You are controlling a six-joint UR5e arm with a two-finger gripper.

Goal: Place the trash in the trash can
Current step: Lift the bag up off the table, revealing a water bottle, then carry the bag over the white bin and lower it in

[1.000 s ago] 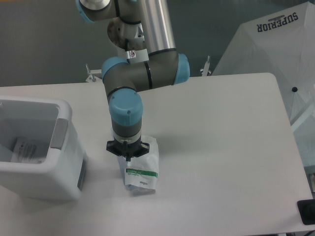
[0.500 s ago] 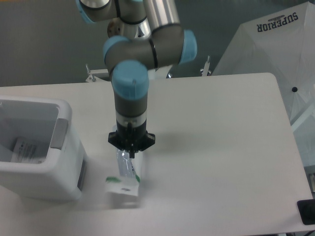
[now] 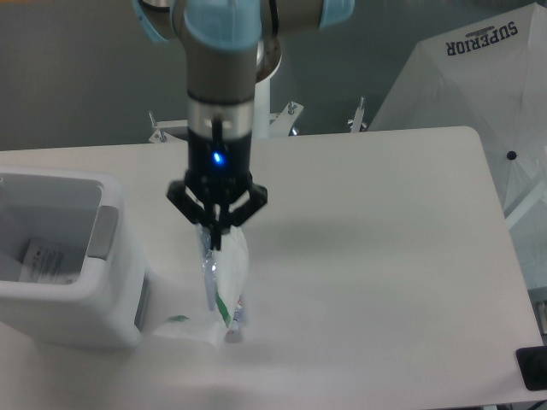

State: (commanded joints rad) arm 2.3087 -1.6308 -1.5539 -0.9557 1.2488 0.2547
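Observation:
My gripper (image 3: 214, 240) is shut on the top edge of the white pouch with the green-striped label (image 3: 220, 286). The pouch hangs down from the fingers, lifted well above the table, its lower end blurred. The white trash can (image 3: 64, 256) stands at the left edge, just left of the hanging pouch, with its grey panel facing the gripper. A pale labelled item (image 3: 47, 259) lies inside the can. The crushed clear bottle hangs alongside the pouch in the fingers.
A white folded umbrella marked SUPERIOR (image 3: 466, 77) stands beyond the table's right back corner. A black object (image 3: 532, 367) sits at the lower right corner. The white table (image 3: 376, 256) stretches right of the gripper.
The gripper has risen with the pouch in it, lifting it off the table. The pouch now hangs well above the table.

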